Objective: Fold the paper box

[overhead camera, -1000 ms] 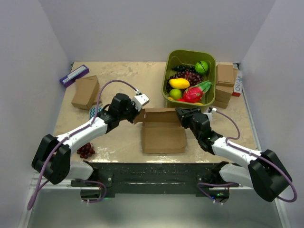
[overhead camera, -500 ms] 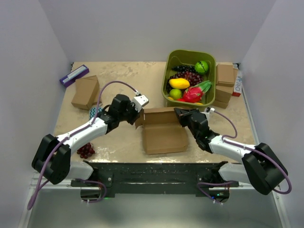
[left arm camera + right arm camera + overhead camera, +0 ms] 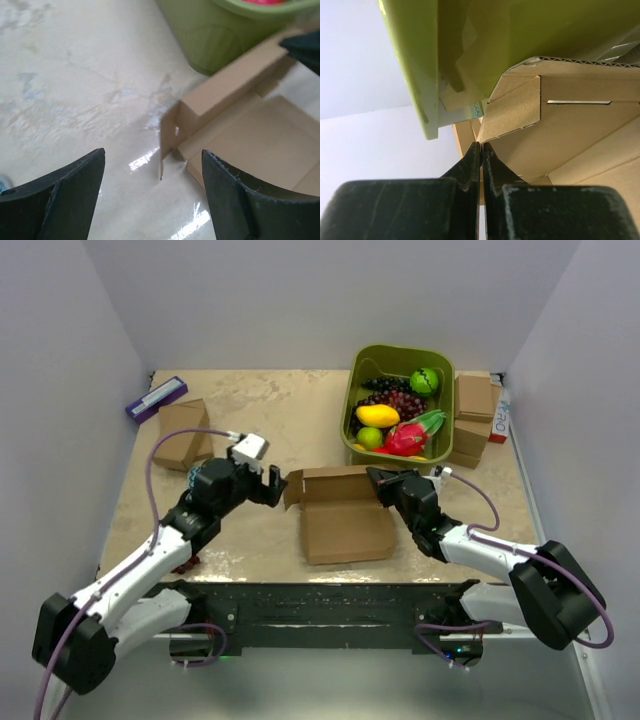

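The paper box (image 3: 345, 525) lies open and flat-bottomed at the table's middle, its back wall (image 3: 335, 480) standing up just in front of the green bin (image 3: 352, 430). My left gripper (image 3: 272, 486) hangs open a little left of the box's left corner flap (image 3: 170, 132), touching nothing; in the left wrist view that flap stands between the two spread fingers (image 3: 65, 200). My right gripper (image 3: 380, 483) is at the box's back right corner. In the right wrist view its jaws (image 3: 481, 150) are pinched on a thin cardboard flap of the paper box (image 3: 570, 130).
The green bin (image 3: 410, 65) holds several fruits. A small brown box (image 3: 182, 432) and a purple packet (image 3: 156, 398) sit at the back left. More small boxes (image 3: 473, 415) stack right of the bin. Dark grapes (image 3: 186, 560) lie by the left arm.
My left gripper opened, let go of the box's left corner and drew back to the left. My right gripper closed on the box's right flap and stayed there.
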`<state>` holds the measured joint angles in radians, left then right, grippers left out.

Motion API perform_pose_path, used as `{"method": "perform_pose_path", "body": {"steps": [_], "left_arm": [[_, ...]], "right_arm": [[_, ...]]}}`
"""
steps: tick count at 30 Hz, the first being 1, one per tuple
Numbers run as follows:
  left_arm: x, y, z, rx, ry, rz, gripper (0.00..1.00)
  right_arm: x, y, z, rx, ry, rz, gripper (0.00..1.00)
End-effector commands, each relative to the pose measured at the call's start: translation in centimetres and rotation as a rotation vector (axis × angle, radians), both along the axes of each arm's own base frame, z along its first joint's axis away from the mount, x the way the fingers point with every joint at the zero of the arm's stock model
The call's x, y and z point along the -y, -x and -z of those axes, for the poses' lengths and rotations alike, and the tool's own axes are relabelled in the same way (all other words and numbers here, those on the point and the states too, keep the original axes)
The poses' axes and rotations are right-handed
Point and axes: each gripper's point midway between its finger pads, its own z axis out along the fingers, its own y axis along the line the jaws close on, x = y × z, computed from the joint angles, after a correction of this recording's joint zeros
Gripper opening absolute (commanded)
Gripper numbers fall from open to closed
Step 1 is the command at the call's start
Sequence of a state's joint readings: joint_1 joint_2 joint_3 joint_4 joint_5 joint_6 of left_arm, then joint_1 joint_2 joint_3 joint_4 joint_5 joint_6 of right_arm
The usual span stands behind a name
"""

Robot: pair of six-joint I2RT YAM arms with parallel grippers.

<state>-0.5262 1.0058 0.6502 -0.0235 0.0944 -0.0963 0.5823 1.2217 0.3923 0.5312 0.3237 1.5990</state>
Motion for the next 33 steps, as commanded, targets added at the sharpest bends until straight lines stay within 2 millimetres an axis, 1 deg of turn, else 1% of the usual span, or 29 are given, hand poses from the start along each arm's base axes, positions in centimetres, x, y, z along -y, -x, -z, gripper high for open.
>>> {"method": "perform_pose_path", "body": {"steps": [1, 3, 6, 8, 9, 10, 11, 12, 13, 14, 15, 16, 17, 18, 23, 24, 26, 27, 29, 33], "left_arm": [[-4.3, -1.4, -0.5, 0.003, 0.265, -0.365, 0.82], [-5.1, -1.2, 2.0, -0.045, 0.252, -0.425, 0.82], [-5.5, -1.1, 4.8, -0.122, 0.222, -0.474, 0.82], [-5.5, -1.3, 5.3, -0.107, 0.221, -0.467, 0.82], [-5.3, -1.3, 6.0, -0.115, 0.209, -0.459, 0.82], [-5.1, -1.5, 6.2, -0.110, 0.196, -0.440, 0.82], [-4.7, -1.8, 5.9, -0.092, 0.204, -0.421, 0.82], [-4.1, -1.8, 6.9, -0.113, 0.189, -0.391, 0.81], [-3.7, -1.9, 7.0, -0.106, 0.178, -0.359, 0.81], [-3.1, -2.2, 6.6, -0.077, 0.196, -0.326, 0.80], [-2.4, -2.1, 7.2, -0.085, 0.194, -0.290, 0.79], [-2.1, -2.2, 7.2, -0.072, 0.192, -0.265, 0.79], [-1.6, -2.5, 6.7, -0.041, 0.209, -0.237, 0.78], [-1.3, -2.5, 7.0, -0.035, 0.196, -0.216, 0.77], [1.2, -1.9, 6.2, 0.032, 0.222, -0.048, 0.70], [1.7, -1.6, 6.4, 0.035, 0.222, -0.011, 0.69], [2.3, -1.3, 6.1, 0.058, 0.237, 0.026, 0.65], [2.6, -1.0, 6.4, 0.054, 0.232, 0.047, 0.63], [3.1, -0.7, 6.3, 0.066, 0.229, 0.074, 0.60], [3.6, -0.3, 6.2, 0.087, 0.235, 0.112, 0.54]], "right_arm": [[1.7, 0.3, 2.3, -0.056, 0.075, 0.056, 0.00], [1.7, 0.3, 2.2, -0.054, 0.075, 0.055, 0.00], [1.6, 0.3, 1.9, -0.047, 0.073, 0.053, 0.00], [1.6, 0.3, 1.8, -0.044, 0.072, 0.050, 0.00], [1.6, 0.3, 1.8, -0.044, 0.072, 0.051, 0.00], [1.7, 0.3, 1.9, -0.046, 0.073, 0.051, 0.00], [1.6, 0.4, 1.9, -0.046, 0.072, 0.050, 0.00], [1.6, 0.3, 1.8, -0.043, 0.071, 0.050, 0.00], [1.7, 0.4, 1.9, -0.046, 0.073, 0.051, 0.00], [1.7, 0.4, 1.9, -0.044, 0.072, 0.051, 0.00], [1.7, 0.4, 1.8, -0.043, 0.074, 0.050, 0.00], [1.7, 0.3, 1.8, -0.041, 0.073, 0.050, 0.00], [1.6, 0.3, 1.8, -0.043, 0.074, 0.047, 0.00], [1.6, 0.3, 1.8, -0.041, 0.075, 0.048, 0.00], [1.5, 0.3, 1.8, -0.043, 0.081, 0.045, 0.00], [1.5, 0.3, 1.8, -0.042, 0.079, 0.042, 0.00], [1.5, 0.3, 1.9, -0.045, 0.085, 0.041, 0.00], [1.5, 0.3, 1.9, -0.043, 0.087, 0.040, 0.00], [1.4, 0.3, 1.9, -0.045, 0.087, 0.038, 0.00], [1.4, 0.2, 2.2, -0.049, 0.096, 0.036, 0.00]]}}
